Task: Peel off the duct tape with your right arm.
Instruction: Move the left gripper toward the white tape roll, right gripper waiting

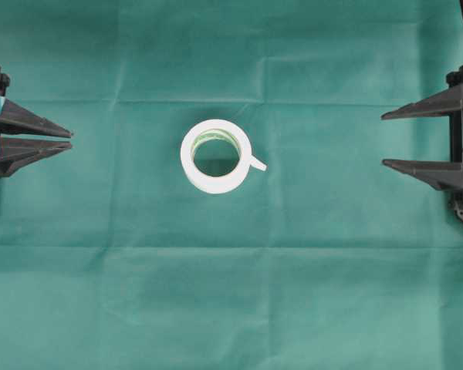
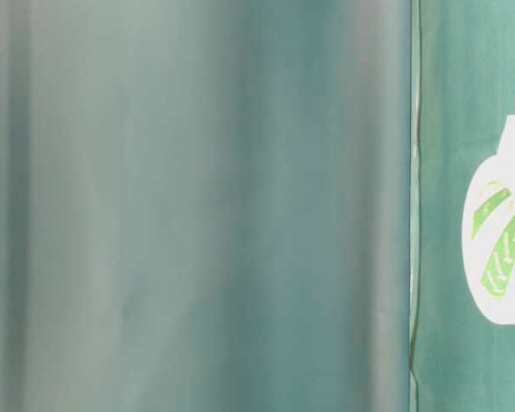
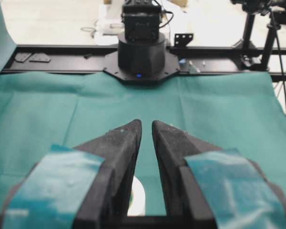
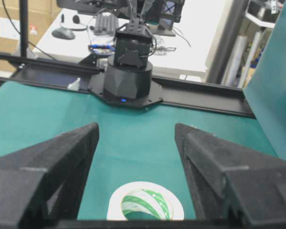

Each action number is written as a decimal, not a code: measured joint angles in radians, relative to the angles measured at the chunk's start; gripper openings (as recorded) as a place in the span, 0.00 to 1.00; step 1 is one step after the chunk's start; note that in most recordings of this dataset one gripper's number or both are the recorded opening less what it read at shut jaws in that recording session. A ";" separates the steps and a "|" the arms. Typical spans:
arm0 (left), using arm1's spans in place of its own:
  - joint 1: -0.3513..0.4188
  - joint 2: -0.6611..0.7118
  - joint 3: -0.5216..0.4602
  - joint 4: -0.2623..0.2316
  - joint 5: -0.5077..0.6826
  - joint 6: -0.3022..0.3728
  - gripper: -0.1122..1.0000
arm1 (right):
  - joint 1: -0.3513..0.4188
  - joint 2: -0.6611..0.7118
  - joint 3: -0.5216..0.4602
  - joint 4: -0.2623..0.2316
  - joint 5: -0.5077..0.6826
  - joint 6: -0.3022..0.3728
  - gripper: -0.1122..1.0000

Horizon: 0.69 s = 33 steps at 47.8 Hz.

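The duct tape (image 1: 216, 156) is a white roll lying flat mid-cloth, with green-and-white stripes inside its core and a short loose strip end (image 1: 258, 163) sticking out to the right. My right gripper (image 1: 384, 139), with plain black fingers, stands open at the right edge, well clear of the roll. In the right wrist view the roll (image 4: 145, 202) lies low between the wide-apart fingers of that gripper (image 4: 136, 128). My left gripper (image 1: 69, 139), with teal strips on its fingers, sits at the left edge. Its jaws are a narrow gap apart and empty (image 3: 147, 123). A sliver of the roll (image 3: 137, 195) shows behind them.
A green cloth (image 1: 332, 293) with fold creases covers the table. The table-level view is mostly blurred green, with the roll (image 2: 502, 249) at its right edge. Black arm bases stand at the far cloth edges (image 3: 142, 52) (image 4: 127, 76).
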<state>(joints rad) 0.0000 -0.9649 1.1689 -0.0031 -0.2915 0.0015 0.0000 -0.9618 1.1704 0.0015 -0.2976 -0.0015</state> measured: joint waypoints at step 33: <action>-0.020 0.011 0.101 -0.009 -0.101 -0.014 0.17 | -0.026 0.028 0.141 -0.002 -0.057 0.025 0.19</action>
<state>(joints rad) -0.0199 -0.9541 1.2701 -0.0123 -0.3927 -0.0123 -0.0261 -0.9342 1.3116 0.0000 -0.3543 0.0230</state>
